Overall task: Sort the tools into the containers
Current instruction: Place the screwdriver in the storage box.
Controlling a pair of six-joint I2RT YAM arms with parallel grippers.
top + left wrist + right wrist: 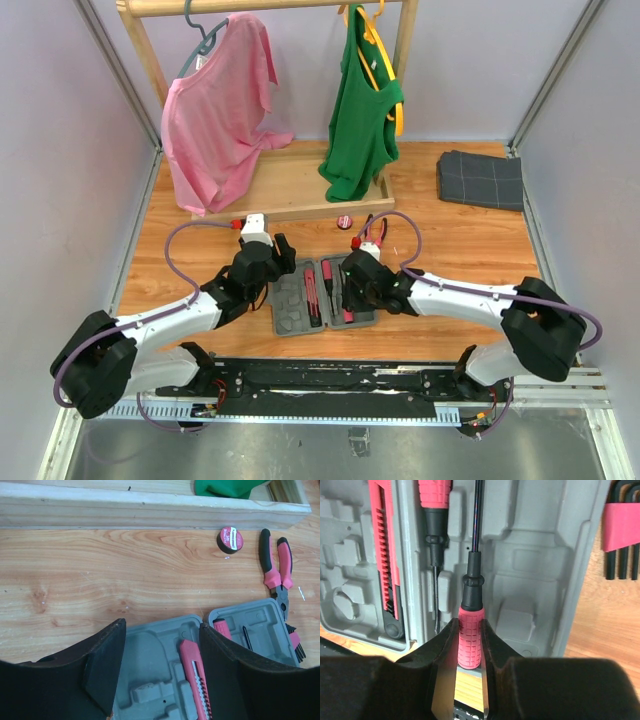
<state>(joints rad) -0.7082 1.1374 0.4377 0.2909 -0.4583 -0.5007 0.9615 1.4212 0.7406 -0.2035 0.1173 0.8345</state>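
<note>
**Right hand clamped on a screwdriver over the open tool case**

The grey tool case (289, 318) lies open on the table (460, 245), just ahead of the two arm bases, its two halves side by side. The right hand (470, 630) is closed on the pink handle of a screwdriver (471, 587). The tool's long axis runs away from the wrist, with the handle at the fingers and the thin shaft pointing to the far edge of the case, over the right half.

A second screwdriver (434, 510) lies in a recess just left of it. It is parallel but reversed, its pink handle at the far end and its tip toward the wrist. A pink utility knife (382, 540) lies in the left half, lengthwise in the same direction as the screwdrivers.

The left hand (161, 630) hangs over the far left corner of the case with its fingers wide apart and nothing between them.

Three things lie outside the case:
- One pair of pliers (277, 565) lies beyond the right half, with its pink and black handles pointing to the wooden rack base (150, 507) and its nose close to the case rim.
- One roll of tape (230, 539) lies left of the pliers, near the rack base.
- One set of black hex keys (620, 530) in a pink holder lies just right of the case; how many keys cannot be told.

That makes two screwdrivers, one knife and one case.
</note>
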